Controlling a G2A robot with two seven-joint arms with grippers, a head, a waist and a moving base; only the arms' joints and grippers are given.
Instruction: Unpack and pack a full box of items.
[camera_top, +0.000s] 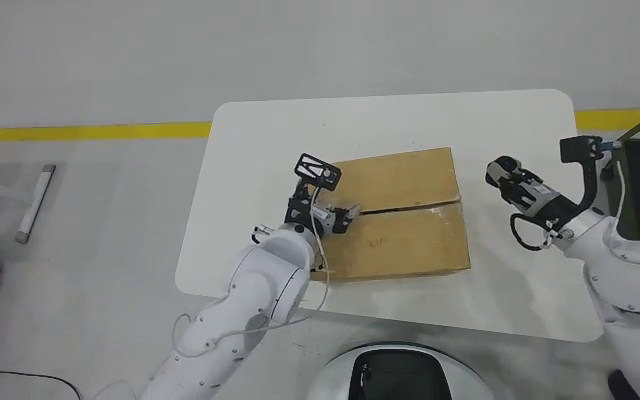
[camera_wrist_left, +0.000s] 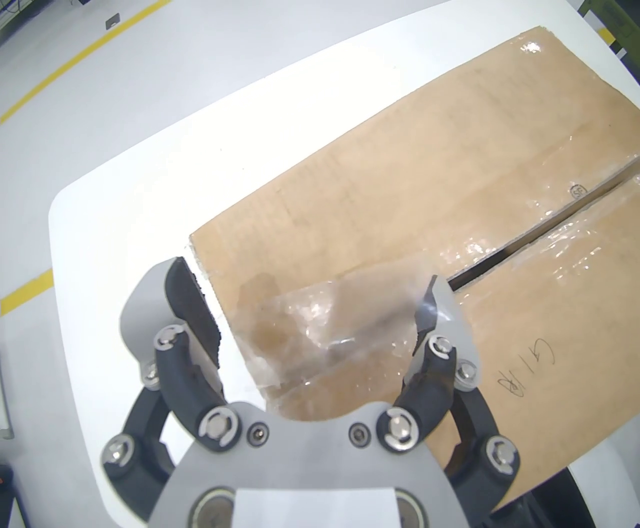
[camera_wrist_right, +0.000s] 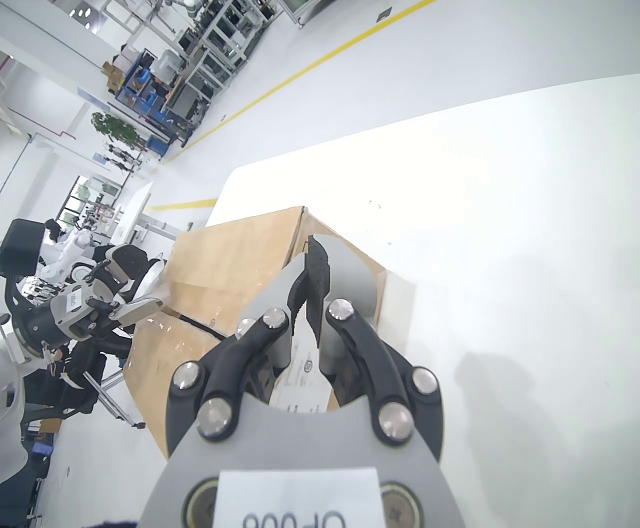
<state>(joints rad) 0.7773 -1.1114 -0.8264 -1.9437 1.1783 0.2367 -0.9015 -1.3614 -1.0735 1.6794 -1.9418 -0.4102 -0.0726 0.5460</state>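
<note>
The left gripper (camera_wrist_left: 310, 290), spread wide, straddles loose tape (camera_wrist_left: 340, 320) over one end of the box (camera_wrist_left: 400, 175), while the right gripper (camera_wrist_right: 312, 270), clenched empty, hangs beside the other end.

Bright even light, glare on the tape (camera_wrist_left: 575, 240), soft table (camera_wrist_right: 500, 225) shadows

In the foreground the left gripper (camera_wrist_left: 310, 300) has its jaws spread wide across the closed box's (camera_wrist_left: 400, 190) edge. One is over the white tabletop (camera_wrist_left: 150, 175), the other at the end of the flap seam (camera_wrist_left: 540, 235). Crumpled clear tape (camera_wrist_left: 350, 310) lies between them.
</note>
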